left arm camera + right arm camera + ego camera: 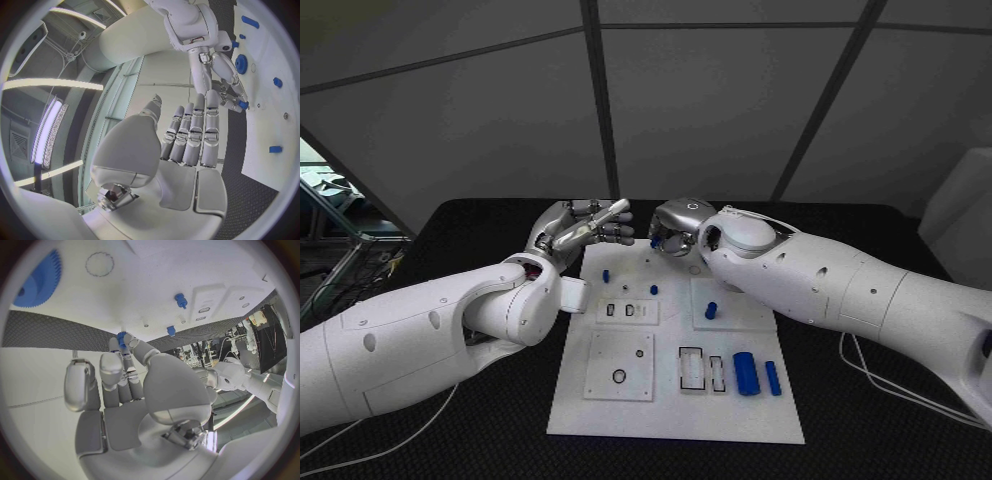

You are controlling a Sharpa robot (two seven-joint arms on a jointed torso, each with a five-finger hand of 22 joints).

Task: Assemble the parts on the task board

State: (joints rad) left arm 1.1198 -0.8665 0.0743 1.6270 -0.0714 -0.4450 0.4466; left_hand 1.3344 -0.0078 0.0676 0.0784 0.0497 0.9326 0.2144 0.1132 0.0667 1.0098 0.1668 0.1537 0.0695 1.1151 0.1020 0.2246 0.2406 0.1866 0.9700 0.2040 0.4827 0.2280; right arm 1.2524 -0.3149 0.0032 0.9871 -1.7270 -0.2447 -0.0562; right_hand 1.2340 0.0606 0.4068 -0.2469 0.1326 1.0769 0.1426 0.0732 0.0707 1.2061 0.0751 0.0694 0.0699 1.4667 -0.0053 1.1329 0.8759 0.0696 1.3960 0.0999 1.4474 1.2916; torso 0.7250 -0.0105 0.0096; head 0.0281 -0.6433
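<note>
1. Centrally on the black worktop [473, 440] lies the white task board [675, 415], with raised square plates and rectangular slots on it.
2. One blue cylinder [746, 373] and a thinner blue bar [773, 377] lie side by side near the board's right edge, just beside two outlined rectangular slots [691, 367].
3. A short blue peg [711, 310] stands on the right square plate; smaller blue pieces sit toward the far end.
4. The right robot hand [672, 232] hovers over the board's far end, pinching a small blue part [121, 337] at its fingertips; a blue gear [39, 279] lies close by.
5. The left robot hand [583, 228] is raised just off the board's far left corner, fingers extended side by side, holding nothing.
6. Both white forearms cross the worktop on either side of the board.
</note>
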